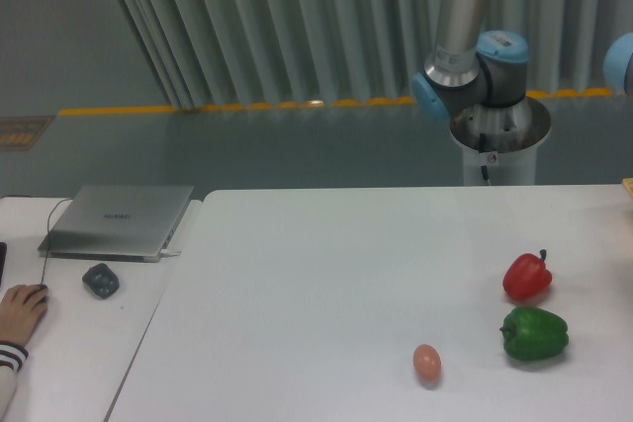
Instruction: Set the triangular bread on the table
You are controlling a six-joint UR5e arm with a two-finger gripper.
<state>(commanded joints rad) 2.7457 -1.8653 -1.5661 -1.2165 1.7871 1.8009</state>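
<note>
On the side desk (69, 343) at the left lie a closed laptop (119, 219), a small dark object (100, 280), and a person's hand (18, 311) on a mouse. The white tabletop (326, 284) carries an egg (426, 362) at 5 o'clock from its centre, then a green pepper (534, 333) with a red pepper (526, 276) at its 12 o'clock. The arm (465, 56) rises behind the far edge. The bread and the jaws lie outside the view; their state cannot be told.

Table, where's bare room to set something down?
The table is bare left of the egg, across to its edge by the laptop. Crowded only lower right, around the red pepper and green pepper.
</note>
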